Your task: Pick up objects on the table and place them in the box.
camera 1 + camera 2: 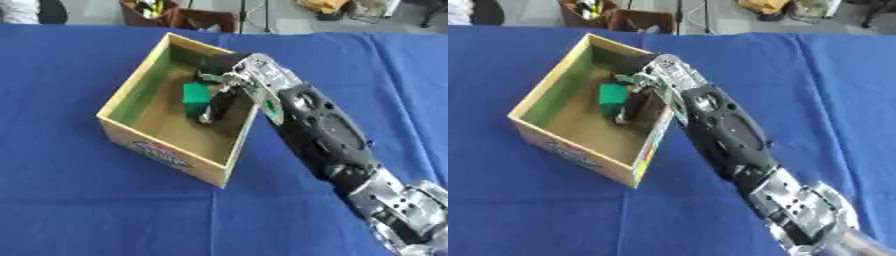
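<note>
Right hand [229, 82] reaching over the near wall of the box [131, 87], fingers apparently curled around a green block [196, 99] low inside; the grip is partly hidden. Risk: the forearm catches the rim on withdrawal and tips the box. Blue table [70, 200] lies open behind the arm.

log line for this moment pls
right hand inside box | fingers down beside green block, contact unclear | left hand not in view | blue tablecloth
</note>
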Available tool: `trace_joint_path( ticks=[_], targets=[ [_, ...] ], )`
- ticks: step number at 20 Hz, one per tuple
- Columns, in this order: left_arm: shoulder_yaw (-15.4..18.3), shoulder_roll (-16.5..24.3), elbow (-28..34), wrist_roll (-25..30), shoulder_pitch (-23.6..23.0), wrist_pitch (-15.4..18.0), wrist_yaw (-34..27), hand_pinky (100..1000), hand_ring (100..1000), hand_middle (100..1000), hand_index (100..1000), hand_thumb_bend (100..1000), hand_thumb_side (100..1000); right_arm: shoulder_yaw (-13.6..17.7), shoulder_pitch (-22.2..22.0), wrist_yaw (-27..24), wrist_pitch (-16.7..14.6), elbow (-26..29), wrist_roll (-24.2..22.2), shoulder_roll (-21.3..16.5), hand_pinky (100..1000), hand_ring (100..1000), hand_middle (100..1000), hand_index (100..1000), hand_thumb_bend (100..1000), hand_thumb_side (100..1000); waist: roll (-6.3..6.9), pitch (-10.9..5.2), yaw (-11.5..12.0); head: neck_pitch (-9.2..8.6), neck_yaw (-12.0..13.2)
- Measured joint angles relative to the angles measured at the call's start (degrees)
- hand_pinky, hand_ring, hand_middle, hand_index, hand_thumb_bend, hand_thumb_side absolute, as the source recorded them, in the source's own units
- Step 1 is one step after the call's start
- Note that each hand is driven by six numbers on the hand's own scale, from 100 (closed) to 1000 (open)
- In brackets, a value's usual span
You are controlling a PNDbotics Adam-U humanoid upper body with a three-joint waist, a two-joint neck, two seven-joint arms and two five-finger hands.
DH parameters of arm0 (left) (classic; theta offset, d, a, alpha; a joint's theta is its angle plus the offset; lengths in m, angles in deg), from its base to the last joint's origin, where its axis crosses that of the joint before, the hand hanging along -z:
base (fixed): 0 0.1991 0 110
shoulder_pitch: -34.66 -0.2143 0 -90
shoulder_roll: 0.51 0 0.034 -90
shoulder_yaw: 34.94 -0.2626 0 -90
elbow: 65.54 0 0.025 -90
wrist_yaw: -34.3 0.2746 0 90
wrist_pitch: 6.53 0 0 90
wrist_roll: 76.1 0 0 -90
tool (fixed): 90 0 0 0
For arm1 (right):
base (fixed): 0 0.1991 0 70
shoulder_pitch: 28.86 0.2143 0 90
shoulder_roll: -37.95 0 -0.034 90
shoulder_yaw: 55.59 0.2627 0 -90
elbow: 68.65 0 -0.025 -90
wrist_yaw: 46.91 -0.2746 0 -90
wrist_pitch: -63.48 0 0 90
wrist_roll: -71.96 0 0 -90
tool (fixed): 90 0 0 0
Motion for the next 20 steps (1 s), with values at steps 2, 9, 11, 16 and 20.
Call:
trace_joint_path(
  ticks=[2,9,11,16,20],
  targets=[
    [0.0,0.0,0.0,0.0,-0.1,0.0,0.0,676,697,701,842,100,1000,0.0,0.0,0.0,0.1,0.5,-0.5,0.0,819,884,877,922,611,553,0.01,0.00,0.0,-0.01,0.0],
    [0.0,0.0,0.0,0.1,-0.3,-0.1,0.0,677,698,702,843,100,1000,0.4,0.0,0.2,1.1,2.4,-0.3,-0.2,837,912,906,944,818,608,0.01,-0.01,-0.3,-0.01,0.1],
    [0.0,0.0,0.0,0.1,-0.3,-0.1,0.0,677,698,701,843,100,1000,0.6,0.0,0.1,1.1,3.1,-0.3,-0.5,854,928,917,953,870,609,0.01,-0.02,-0.4,-0.01,0.3],
    [0.0,0.0,0.0,0.1,-0.3,-0.1,0.0,678,699,701,843,100,1000,1.6,0.1,-2.5,1.4,4.7,-1.5,-1.8,908,965,967,992,925,521,0.01,-0.05,-0.6,-0.01,0.6],
    [0.0,0.0,0.0,0.1,-0.3,-0.1,0.0,679,699,700,844,100,1000,2.4,0.5,-7.4,1.0,4.8,-4.9,-2.3,945,966,968,1000,832,391,0.01,-0.06,-0.6,0.00,0.7]
  ],
)
